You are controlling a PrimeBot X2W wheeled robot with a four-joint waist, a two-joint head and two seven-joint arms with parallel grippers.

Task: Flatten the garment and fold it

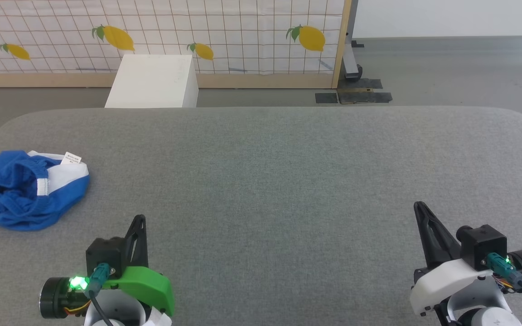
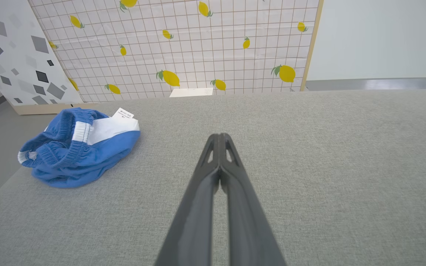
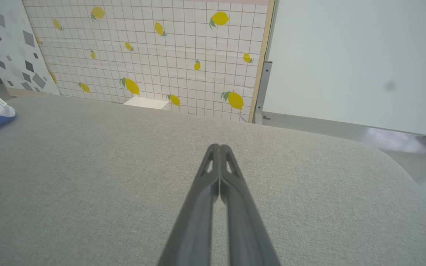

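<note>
bench [image 1: 288, 181]: I see grey woven cloth, matt, coarse-grained.
shorts [image 1: 25, 199]: soft blue cloth, matt, with white cloth panels.
tag [image 1: 71, 158]: white; paper or stiff cloth, I can't tell which.
jaws: dark plastic, smooth, faint sheen.
box [image 1: 152, 83]: white, smooth, matt.
frame [image 1: 243, 80]: pale wood.
floor [image 3: 383, 135]: grey, smooth, slightly glossy.

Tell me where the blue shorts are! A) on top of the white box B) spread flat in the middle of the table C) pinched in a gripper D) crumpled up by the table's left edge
D: the garment lies bunched near the left edge of the grey table, apart from the left gripper.
</note>
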